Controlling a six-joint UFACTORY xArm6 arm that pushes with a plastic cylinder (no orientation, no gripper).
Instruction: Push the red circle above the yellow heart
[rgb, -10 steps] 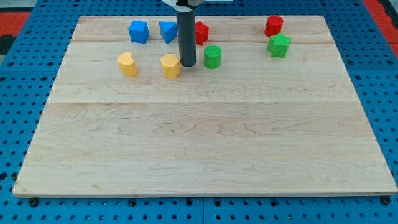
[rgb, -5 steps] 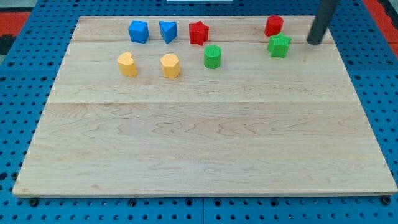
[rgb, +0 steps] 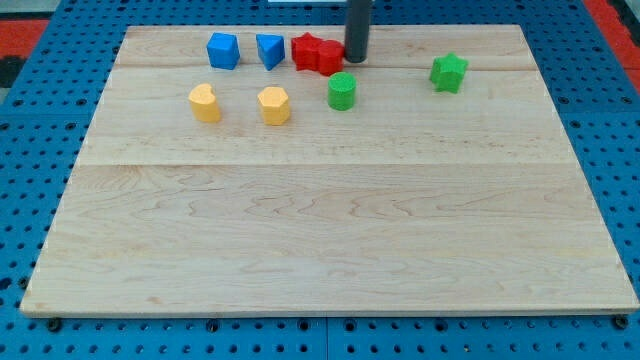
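Note:
The red circle (rgb: 331, 58) sits near the view's top, pressed against the red star (rgb: 306, 50) on its left. My tip (rgb: 356, 60) stands right against the red circle's right side. The yellow heart (rgb: 204, 103) lies further to the view's left and lower, beside a yellow hexagon (rgb: 273, 105). The red circle is up and to the right of the heart, with the hexagon and two blue blocks between their columns.
A blue cube (rgb: 223, 50) and a blue wedge-like block (rgb: 270, 50) lie left of the red star. A green circle (rgb: 342, 91) sits just below the red circle. A green star (rgb: 449, 72) is at the right. The wooden board (rgb: 320, 230) rests on a blue pegboard.
The rod swung from the centre to the far right, then swept left. The red circle slid left from the top right into the red star, which shifted slightly left.

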